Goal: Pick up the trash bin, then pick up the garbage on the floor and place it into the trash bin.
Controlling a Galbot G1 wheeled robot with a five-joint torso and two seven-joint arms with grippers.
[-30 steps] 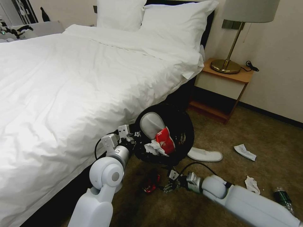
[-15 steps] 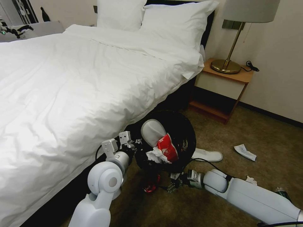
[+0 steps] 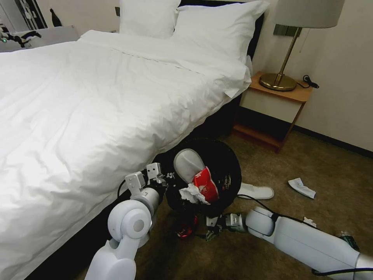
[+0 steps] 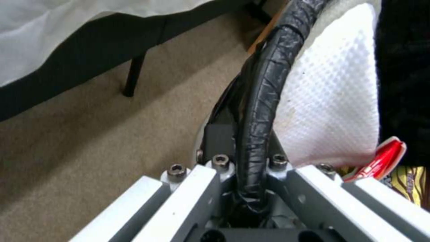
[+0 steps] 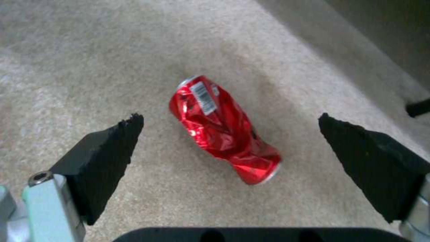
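Red, crushed and lying on its side on tan carpet, the aluminium can (image 5: 225, 129) sits ahead of the right gripper (image 5: 230, 139), centred between its two wide-spread black pads (image 5: 110, 149), which hold nothing. The left gripper (image 4: 251, 198) clamps the taped rim of the round black wire-mesh trash bin (image 3: 217, 171), carried just above the can and holding a white slipper (image 3: 187, 163), a red snack packet (image 3: 206, 184) and tissue. Risks, as judgements: the slanted, dented can could skid off one pad as the pads close, or the low bin could bump the right arm.
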